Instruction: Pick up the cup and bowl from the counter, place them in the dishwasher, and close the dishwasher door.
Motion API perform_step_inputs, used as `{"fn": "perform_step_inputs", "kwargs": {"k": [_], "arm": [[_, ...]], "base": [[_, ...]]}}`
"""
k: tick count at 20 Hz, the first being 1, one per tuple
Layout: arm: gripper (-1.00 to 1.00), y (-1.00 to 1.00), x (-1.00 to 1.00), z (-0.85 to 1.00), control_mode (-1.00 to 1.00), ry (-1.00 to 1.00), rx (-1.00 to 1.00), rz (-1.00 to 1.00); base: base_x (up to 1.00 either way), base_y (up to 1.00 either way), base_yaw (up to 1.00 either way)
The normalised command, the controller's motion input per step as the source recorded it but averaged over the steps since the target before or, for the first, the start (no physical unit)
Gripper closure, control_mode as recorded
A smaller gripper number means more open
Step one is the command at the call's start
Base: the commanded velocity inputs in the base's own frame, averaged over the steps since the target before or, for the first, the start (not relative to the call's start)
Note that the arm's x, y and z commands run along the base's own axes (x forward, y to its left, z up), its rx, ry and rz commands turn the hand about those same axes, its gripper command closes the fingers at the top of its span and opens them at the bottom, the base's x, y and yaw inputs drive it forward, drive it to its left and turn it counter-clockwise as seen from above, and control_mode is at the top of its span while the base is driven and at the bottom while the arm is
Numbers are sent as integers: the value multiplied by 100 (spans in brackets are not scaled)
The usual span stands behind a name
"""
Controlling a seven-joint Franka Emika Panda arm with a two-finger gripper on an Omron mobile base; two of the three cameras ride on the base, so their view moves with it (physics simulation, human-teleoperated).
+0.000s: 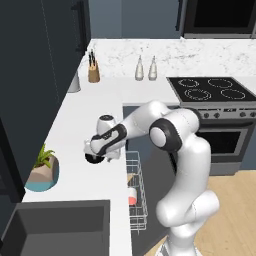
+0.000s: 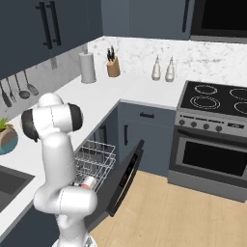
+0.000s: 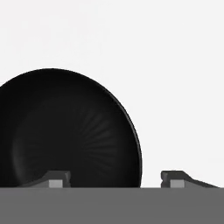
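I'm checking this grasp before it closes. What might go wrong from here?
1. In the hand view one fingertip sits over the inside of the bowl and the other outside its rim, so only the thin glossy wall gets pinched; it may slip or tip.
2. The bowl lies near the edge of the counter, above the open rack; a nudge might knock it off.

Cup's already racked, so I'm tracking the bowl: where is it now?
The bowl sits on the counter near its front edge, under the gripper, just left of the dishwasher rack.
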Motion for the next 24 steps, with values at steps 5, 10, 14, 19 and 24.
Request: {"fn": "perform_step_inputs", "kwargs": {"k": [5, 10, 14, 19, 24], "arm": [[100, 1, 1, -18, -100, 2, 0, 0], [100, -17, -9, -1, -100, -8, 0, 0], [100, -92, -41, 4, -100, -18, 8, -1], [100, -100, -53, 13, -100, -20, 15, -1], [100, -100, -22, 14, -100, -14, 17, 0]], "base": [[0, 0, 0], [0, 0, 0], [0, 0, 0], [0, 0, 0], [0, 0, 0]]}}
